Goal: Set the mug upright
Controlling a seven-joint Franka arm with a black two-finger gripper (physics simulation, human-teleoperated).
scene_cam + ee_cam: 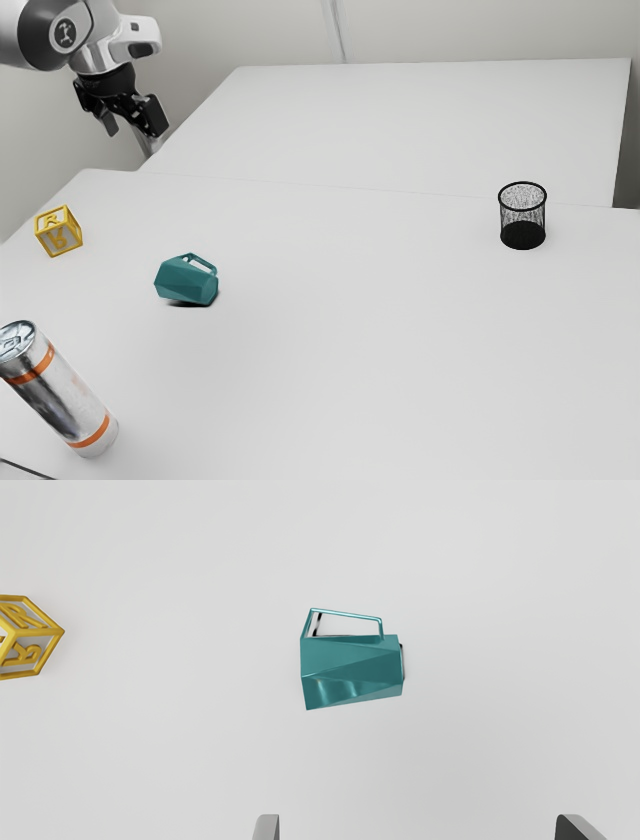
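High above the table at the exterior view's upper left hangs my black gripper (136, 130), with nothing held. In the wrist view the fingers of my gripper (417, 827) stand wide apart, so it is open. A teal faceted mug (186, 280) lies on its side on the table, well below and away from the gripper. Its handle (201, 261) points toward the far side of the table in the exterior view. From the wrist camera the mug (350, 667) shows its side wall and handle; its inside is hidden.
A yellow letter block (59, 232) sits near the mug, toward the exterior view's left. A silver can with orange bands (62, 392) stands at the near left of that view. Far to the exterior view's right is a black mesh cup (523, 216) on the white table (350, 380).
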